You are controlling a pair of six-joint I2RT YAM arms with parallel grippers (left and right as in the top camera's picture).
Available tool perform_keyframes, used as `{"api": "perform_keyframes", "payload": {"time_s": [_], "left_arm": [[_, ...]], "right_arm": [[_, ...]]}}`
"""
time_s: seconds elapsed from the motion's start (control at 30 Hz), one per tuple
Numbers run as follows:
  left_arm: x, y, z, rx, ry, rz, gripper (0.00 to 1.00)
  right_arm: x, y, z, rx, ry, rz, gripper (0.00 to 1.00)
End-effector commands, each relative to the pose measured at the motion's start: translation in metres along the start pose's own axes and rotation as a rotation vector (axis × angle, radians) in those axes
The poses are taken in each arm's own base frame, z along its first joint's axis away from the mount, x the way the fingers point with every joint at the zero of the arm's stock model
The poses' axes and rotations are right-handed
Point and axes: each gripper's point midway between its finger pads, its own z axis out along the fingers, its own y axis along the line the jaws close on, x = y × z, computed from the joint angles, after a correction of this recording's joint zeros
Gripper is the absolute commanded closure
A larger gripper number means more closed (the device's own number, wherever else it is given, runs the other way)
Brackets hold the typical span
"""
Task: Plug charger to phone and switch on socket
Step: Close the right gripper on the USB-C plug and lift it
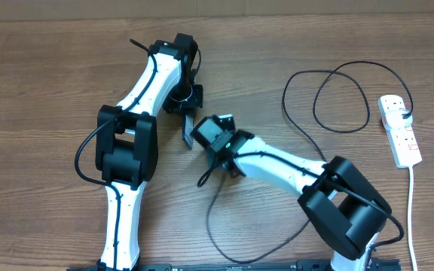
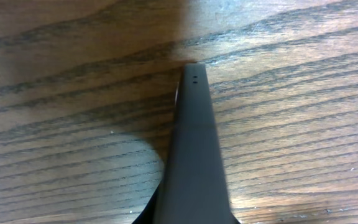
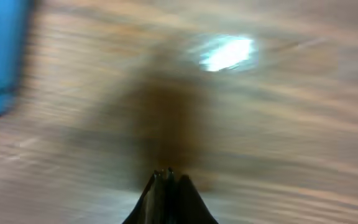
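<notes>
Black cable of the charger (image 1: 284, 96) leaves the socket (image 1: 401, 135), which lies at the 3 o'clock edge of the wooden table (image 1: 51, 75). It loops toward the middle and runs up from 6 o'clock into the right gripper (image 1: 202, 138). A dark plug sits in the strip's far end at 12 o'clock, so that part of the job looks done. Its red switches are too small in the overhead view to read as on or off. The phone (image 1: 187, 129) is just at 9 o'clock of the table's centre, stood on its long edge and pinched by the left gripper (image 1: 187, 113), whose jaws are clenched on it from 12 o'clock. The left wrist view shows the phone's dark frame (image 2: 194, 155) edge-on, with two small holes at its end and wood grain beyond. The right gripper sits at the phone's 3 o'clock side with its jaws pressed together (image 3: 166, 186). Its wrist view is badly smeared, with only a blue patch of the screen at 9 o'clock. I cannot tell whether the connector tip is nipped between the fingers, though it may be. No connector shows seated in the phone, so I judge the task about midway: plugging in and flipping the switch both remain.
</notes>
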Motion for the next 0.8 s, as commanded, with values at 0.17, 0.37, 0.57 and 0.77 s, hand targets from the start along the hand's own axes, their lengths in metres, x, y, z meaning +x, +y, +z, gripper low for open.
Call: {"api": "perform_keyframes", "payload": {"time_s": [0.17,0.37,0.57,0.77], "left_arm": [[-0.001,-0.005,-0.011,0.023,-0.022,0.027,0.96],[-0.001,-0.005,-0.011,0.022,-0.021,0.027,0.96],[-0.001,-0.005,-0.011,0.022,-0.022,0.027,0.96],[-0.001,-0.005,-0.011,0.022,-0.022,0.027,0.96]], "right_arm": [[-0.038,-0.072,-0.004,0.143,-0.022,0.040,0.96],[-0.035,-0.078,0.007,0.117,0.024,0.069,0.96],[-0.034,-0.078,0.008,0.116,0.030,0.019,0.96],[-0.024,-0.077,0.008,0.102,0.076,0.013,0.84]]}}
